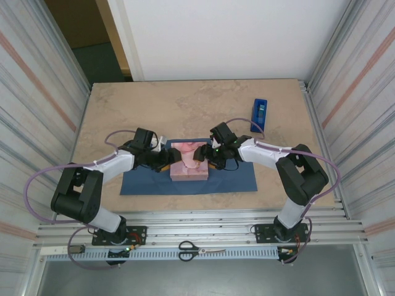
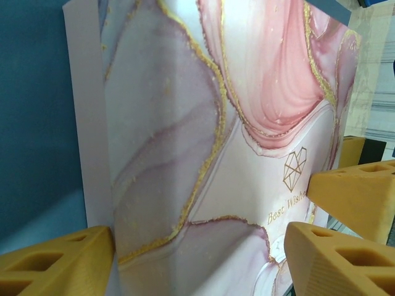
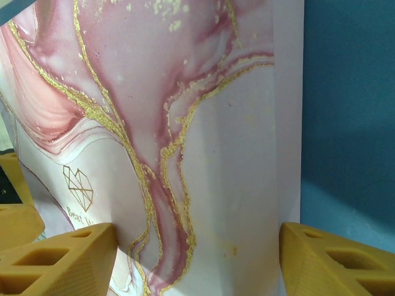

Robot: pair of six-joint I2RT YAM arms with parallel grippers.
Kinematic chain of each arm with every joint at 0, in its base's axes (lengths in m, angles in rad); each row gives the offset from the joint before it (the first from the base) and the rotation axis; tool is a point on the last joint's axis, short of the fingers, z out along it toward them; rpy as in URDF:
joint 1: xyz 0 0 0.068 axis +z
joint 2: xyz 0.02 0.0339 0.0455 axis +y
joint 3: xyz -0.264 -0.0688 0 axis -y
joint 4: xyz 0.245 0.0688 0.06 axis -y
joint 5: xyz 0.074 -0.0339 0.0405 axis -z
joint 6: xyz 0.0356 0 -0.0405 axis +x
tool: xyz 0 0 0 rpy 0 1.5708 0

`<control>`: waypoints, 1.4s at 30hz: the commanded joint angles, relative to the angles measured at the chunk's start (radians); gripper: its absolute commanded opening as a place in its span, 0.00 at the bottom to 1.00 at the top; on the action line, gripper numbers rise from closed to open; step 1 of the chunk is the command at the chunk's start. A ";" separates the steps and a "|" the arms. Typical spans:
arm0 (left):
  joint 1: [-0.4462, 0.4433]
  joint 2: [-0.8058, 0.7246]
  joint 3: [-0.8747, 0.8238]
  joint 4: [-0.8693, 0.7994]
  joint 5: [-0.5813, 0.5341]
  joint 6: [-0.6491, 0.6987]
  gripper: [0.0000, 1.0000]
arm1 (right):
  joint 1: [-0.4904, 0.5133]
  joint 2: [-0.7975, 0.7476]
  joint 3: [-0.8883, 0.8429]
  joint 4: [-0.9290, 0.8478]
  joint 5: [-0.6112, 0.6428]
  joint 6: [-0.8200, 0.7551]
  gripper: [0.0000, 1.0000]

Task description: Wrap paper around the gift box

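The gift box (image 1: 190, 166), marbled pink, white and mauve with gold veins, rests on the middle of the dark navy paper (image 1: 234, 179). My left gripper (image 1: 168, 159) reaches in from the left and my right gripper (image 1: 207, 157) from the right. In the left wrist view the gift box (image 2: 203, 154) sits between the orange fingers of the left gripper (image 2: 197, 246), which are open; the paper (image 2: 31, 123) lies to the left. In the right wrist view the right gripper's open fingers are on either side of the gift box (image 3: 185, 123) the same way, with paper (image 3: 352, 92) on the right.
A royal-blue tape dispenser (image 1: 259, 115) stands at the back right of the beige table (image 1: 154, 105). Black-handled scissors (image 1: 200, 250) lie on the metal rail at the near edge. Corrugated walls close in both sides.
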 commanded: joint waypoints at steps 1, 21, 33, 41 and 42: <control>-0.007 -0.030 -0.016 -0.008 0.011 0.001 0.74 | 0.011 -0.025 -0.003 -0.016 0.004 0.029 0.68; 0.011 -0.361 -0.023 -0.208 -0.211 0.108 0.99 | -0.179 -0.496 -0.238 -0.234 0.408 -0.073 0.86; 0.016 -0.746 -0.112 -0.354 -0.414 0.097 0.99 | -0.571 -0.821 -0.560 -0.340 0.106 -0.124 0.73; 0.020 -0.770 -0.060 -0.450 -0.404 0.097 0.99 | -0.577 -0.740 -0.584 -0.302 -0.044 -0.165 0.59; 0.020 -0.771 -0.054 -0.459 -0.404 0.098 0.99 | -0.576 -0.718 -0.576 -0.310 -0.042 -0.168 0.57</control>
